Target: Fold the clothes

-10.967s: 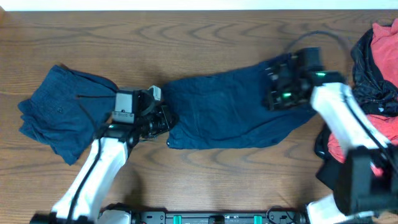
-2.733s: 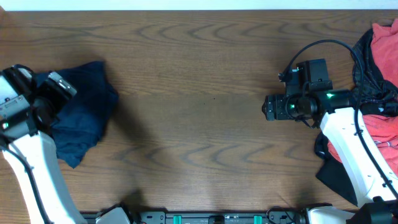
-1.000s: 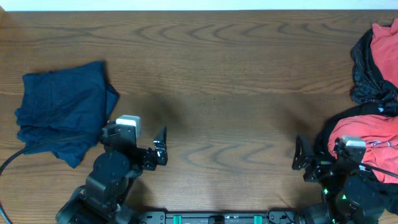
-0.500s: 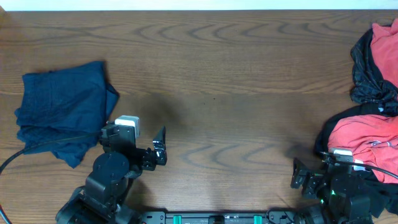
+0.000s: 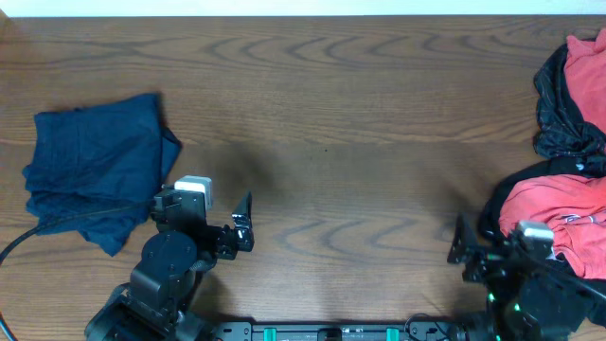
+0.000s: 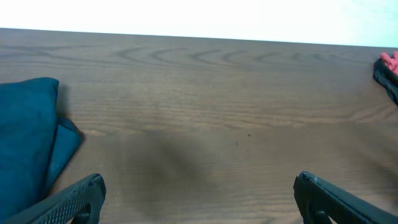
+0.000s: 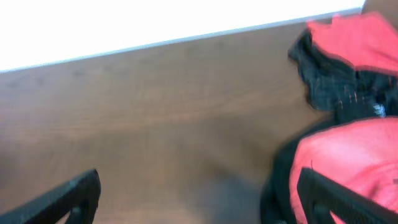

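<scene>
We find a dark navy blue fabric garment [image 5: 95,166] lying folded into a rough, flat rectangle at the left end of the wooden desk [image 5: 331,114], its lower edges uneven. At the right end, well apart, a coral-red soft T-shirt [image 5: 549,213] lies crumpled and unfolded. It touches a black thin-patterned garment [image 5: 563,118] heaped just behind it, with more red cloth atop that heap.
</scene>
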